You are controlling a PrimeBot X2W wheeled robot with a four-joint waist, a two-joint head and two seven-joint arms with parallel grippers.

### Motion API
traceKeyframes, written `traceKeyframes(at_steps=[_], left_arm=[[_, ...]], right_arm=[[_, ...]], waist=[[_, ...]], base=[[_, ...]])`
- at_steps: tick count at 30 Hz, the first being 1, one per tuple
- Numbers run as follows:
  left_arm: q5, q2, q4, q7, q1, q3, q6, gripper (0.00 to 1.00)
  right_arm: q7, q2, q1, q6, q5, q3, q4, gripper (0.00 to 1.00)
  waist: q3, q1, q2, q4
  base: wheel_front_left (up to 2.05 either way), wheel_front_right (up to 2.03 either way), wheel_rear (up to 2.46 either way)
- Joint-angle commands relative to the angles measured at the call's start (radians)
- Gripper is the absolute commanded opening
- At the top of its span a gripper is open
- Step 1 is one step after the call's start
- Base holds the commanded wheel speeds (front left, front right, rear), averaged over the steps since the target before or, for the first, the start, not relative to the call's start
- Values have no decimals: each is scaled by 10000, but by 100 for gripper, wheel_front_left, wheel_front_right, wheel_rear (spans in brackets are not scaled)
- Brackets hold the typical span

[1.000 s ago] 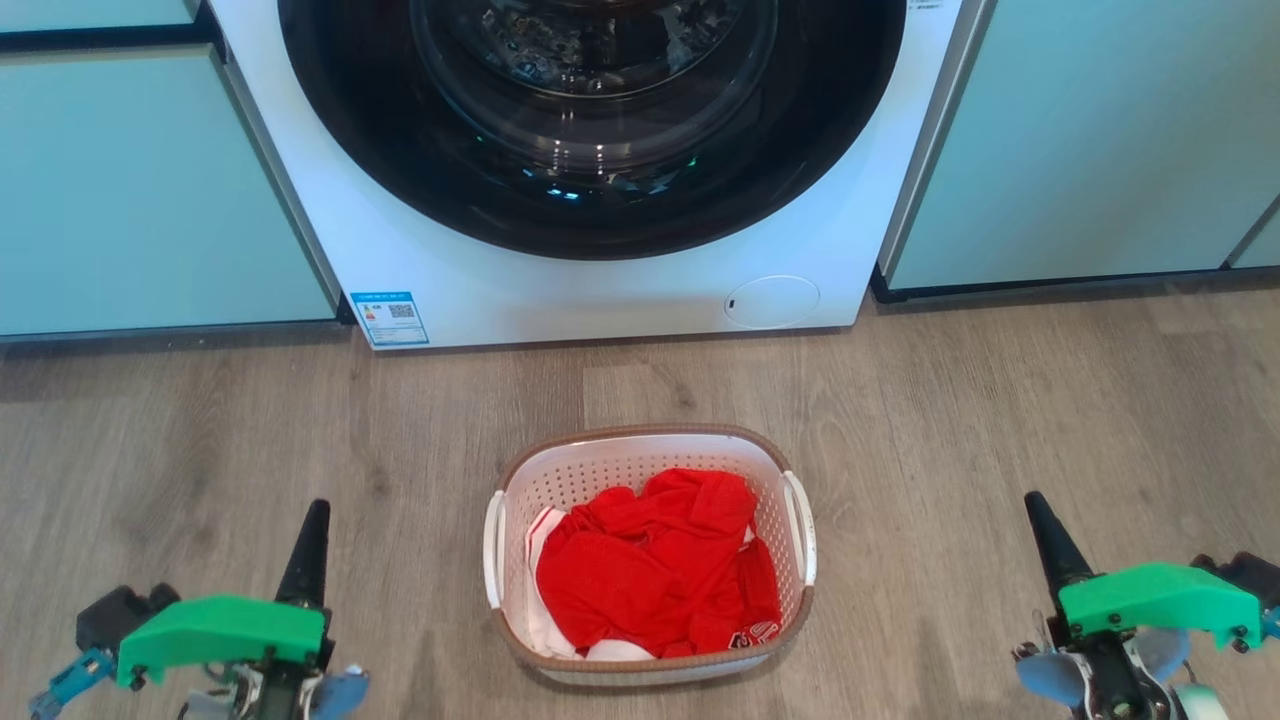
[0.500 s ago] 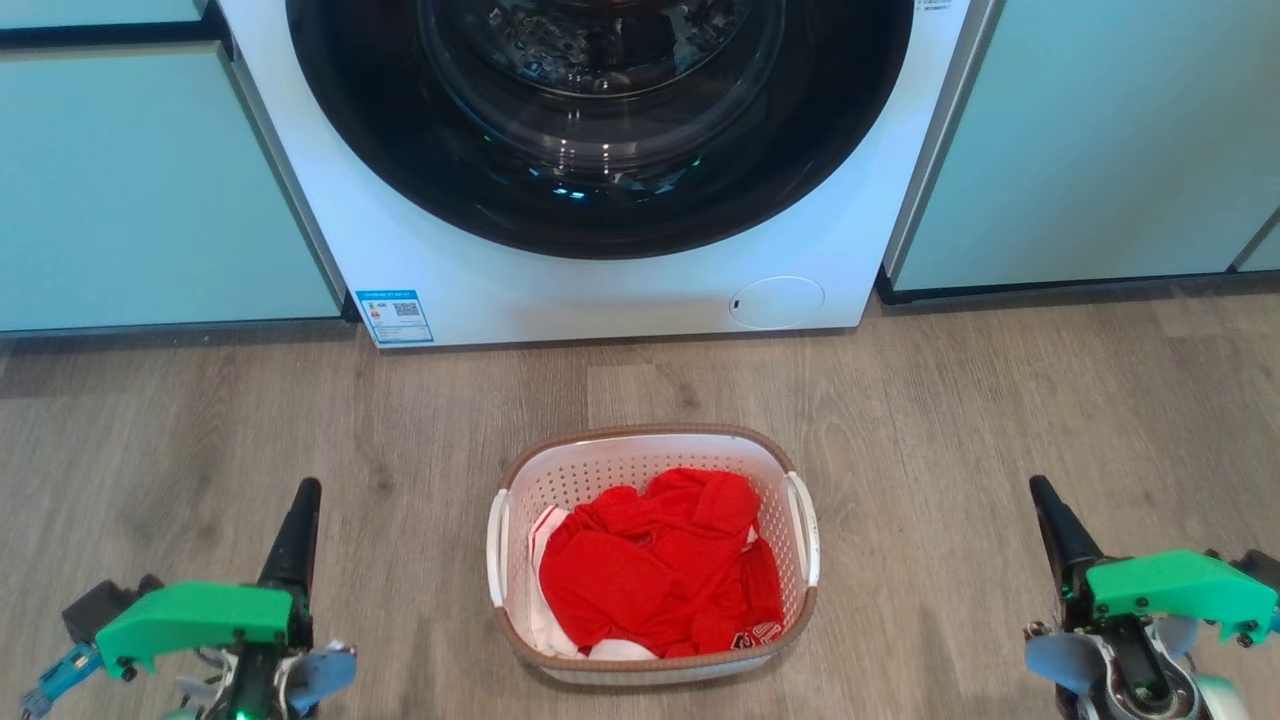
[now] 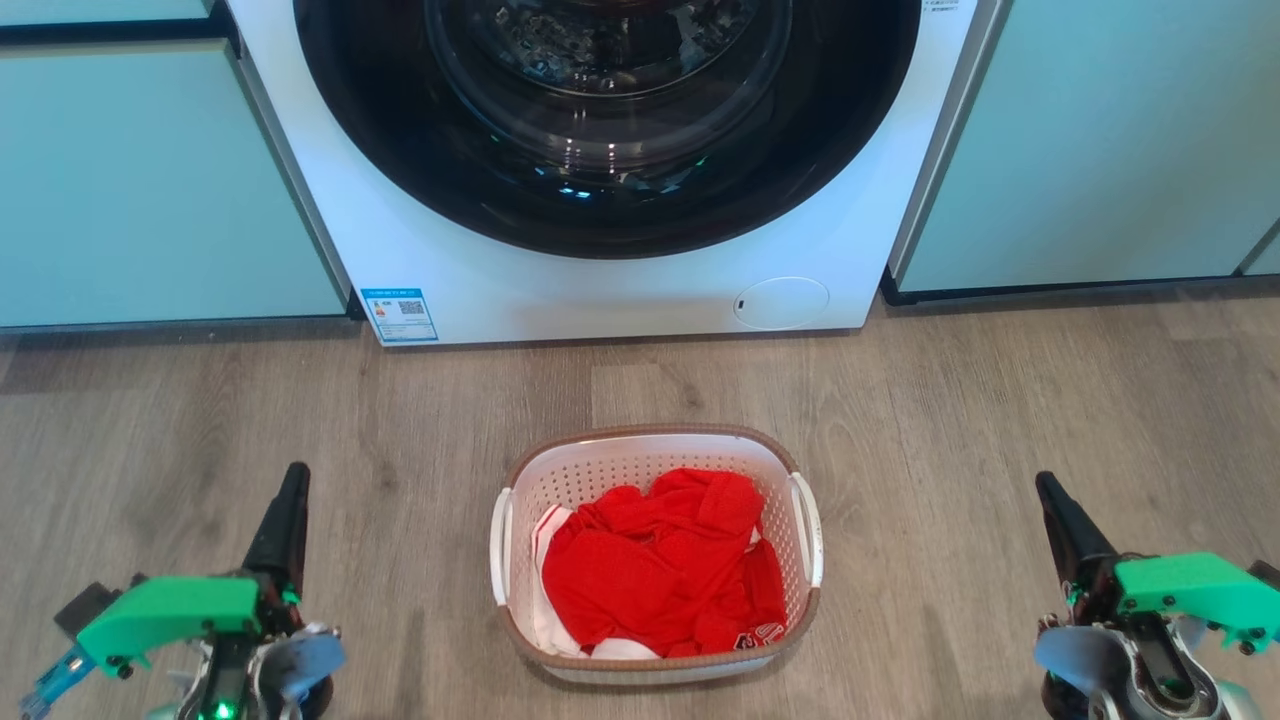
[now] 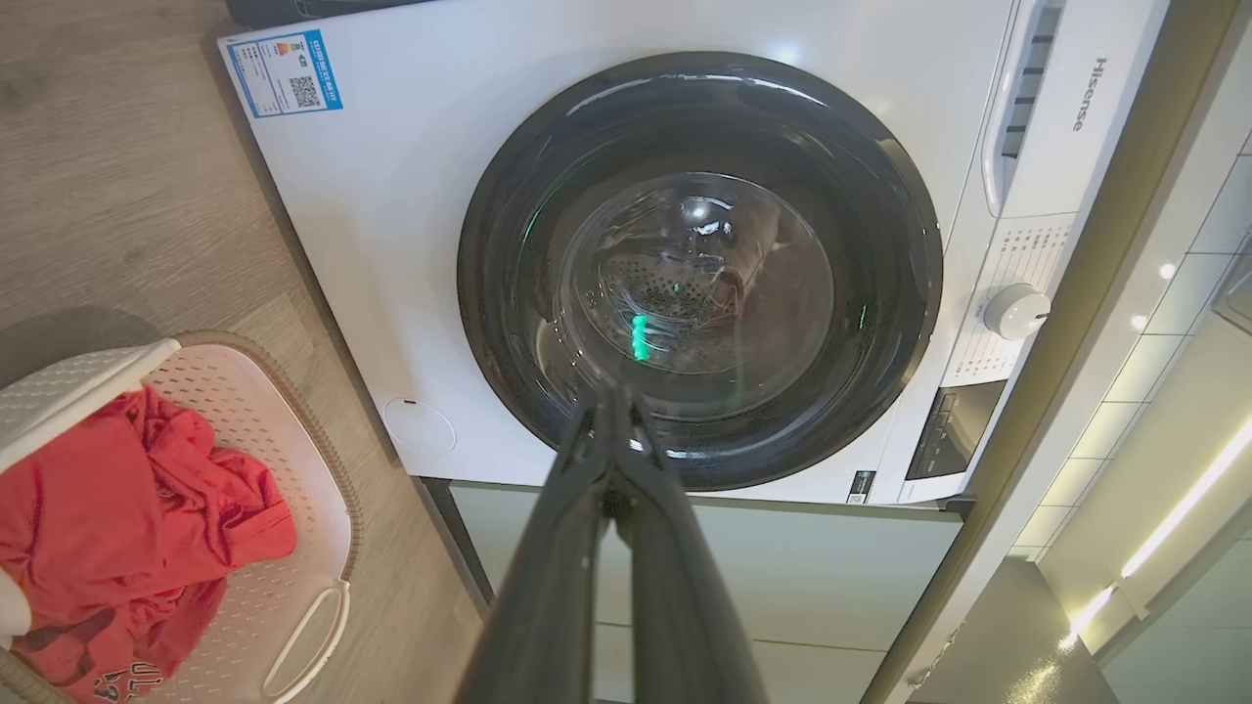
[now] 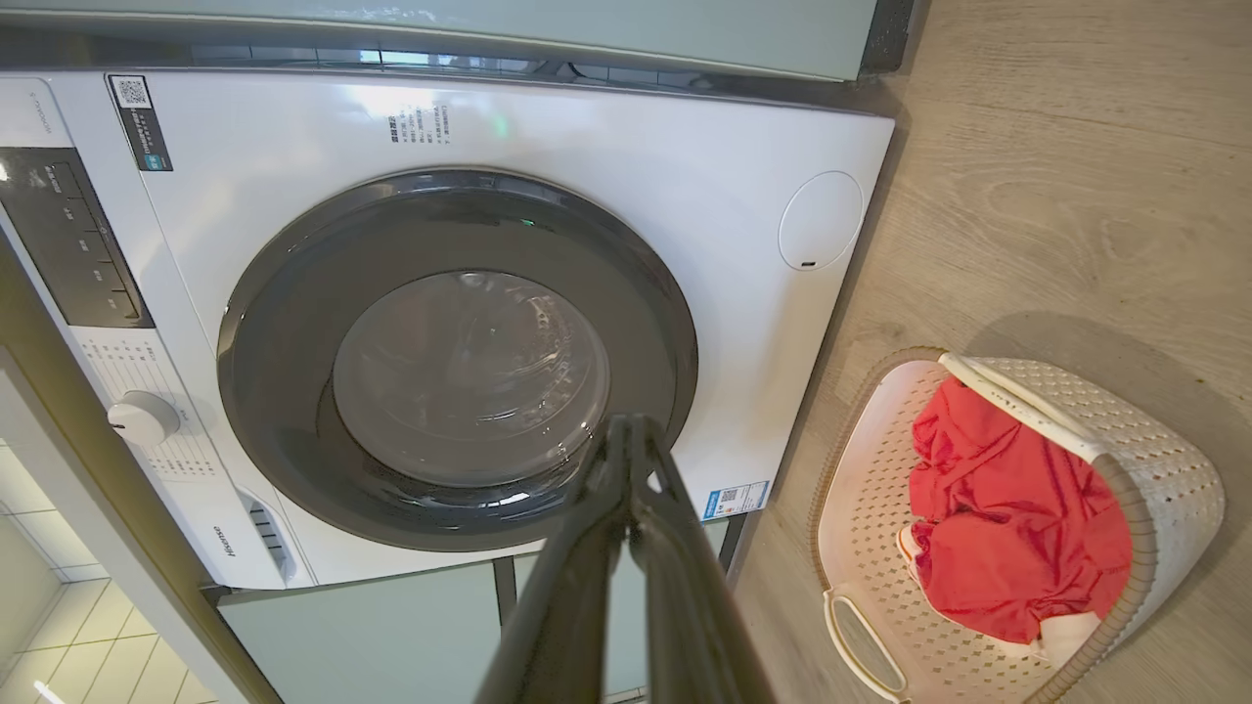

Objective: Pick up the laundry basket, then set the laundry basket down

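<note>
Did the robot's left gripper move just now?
Yes. The left gripper has slid outward, away from the laundry basket, and slightly forward toward the washing machine.

A white washing machine (image 3: 600,295) takes up the upper middle of the frame, its dark round door (image 3: 600,130) shut. A blue label (image 3: 399,315) sits at its lower left corner and a round flap (image 3: 781,302) at its lower right. Pale green cabinets (image 3: 140,190) flank it on both sides. Grey-brown wood flooring (image 3: 1000,400) runs across the lower half. Crumpled red clothing (image 3: 660,575) lies at lower centre, with a bit of white cloth (image 3: 545,620) showing at its left edge.
</note>
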Motion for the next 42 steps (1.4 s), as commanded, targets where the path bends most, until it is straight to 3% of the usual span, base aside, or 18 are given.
traceKeyframes(at_steps=[1, 42], left_arm=[[-349, 134, -279, 120, -717, 369, -153, 0], [-560, 41, -251, 305, -794, 552, -199, 0]], right_arm=[[110, -188, -619, 13, 350, 140, -411, 0], [285, -107, -657, 14, 553, -19, -414, 0]], waist=[[0, 0, -1, 10], [1, 0, -1, 24]], base=[[0, 0, 0], [0, 0, 0]])
